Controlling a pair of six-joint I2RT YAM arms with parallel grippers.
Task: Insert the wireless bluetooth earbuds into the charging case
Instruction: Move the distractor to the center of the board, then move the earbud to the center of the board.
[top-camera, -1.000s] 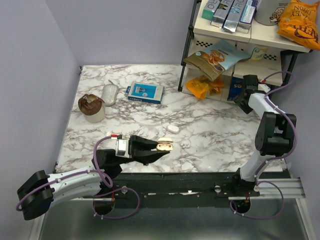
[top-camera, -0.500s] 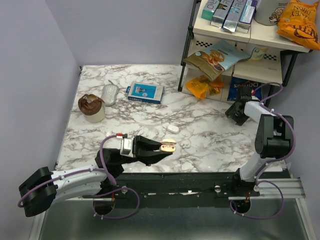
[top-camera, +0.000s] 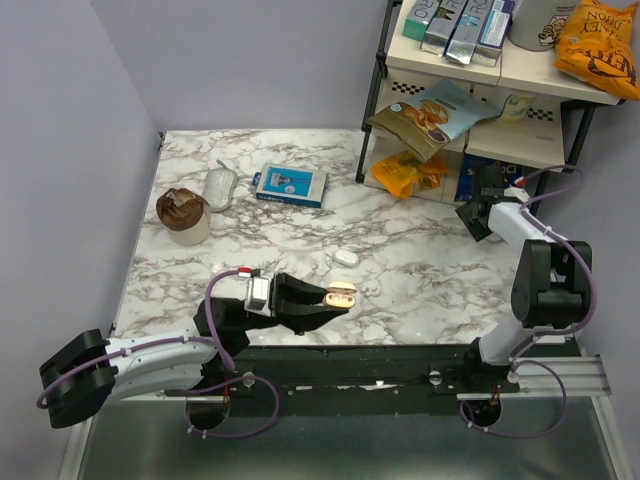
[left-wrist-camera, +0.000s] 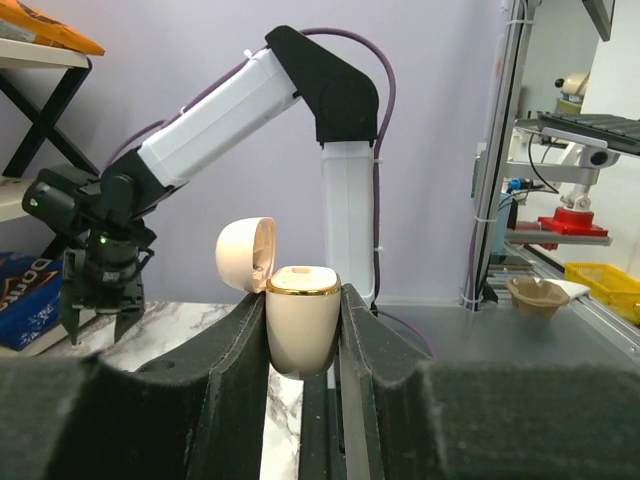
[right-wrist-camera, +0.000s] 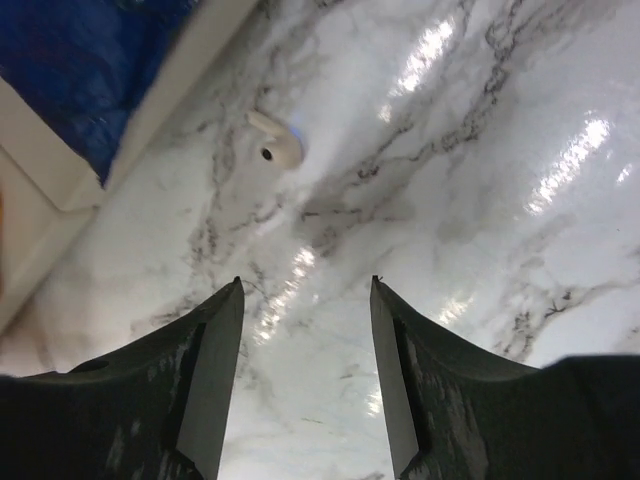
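while left gripper (left-wrist-camera: 303, 303) pinches the open charging case (left-wrist-camera: 301, 338), right gripper (right-wrist-camera: 306, 284) sits spread near one earbud (right-wrist-camera: 277, 146)

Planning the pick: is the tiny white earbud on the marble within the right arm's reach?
Probably yes: the open right gripper hangs near the tiny glossy white earbud, with only bare marble tabletop between them.

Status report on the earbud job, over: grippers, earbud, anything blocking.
Left gripper shut on open cream oval charging case. Right gripper open over marble table. Small glossy white earbud lies ahead of it. Nothing between; white shelf board close beside.
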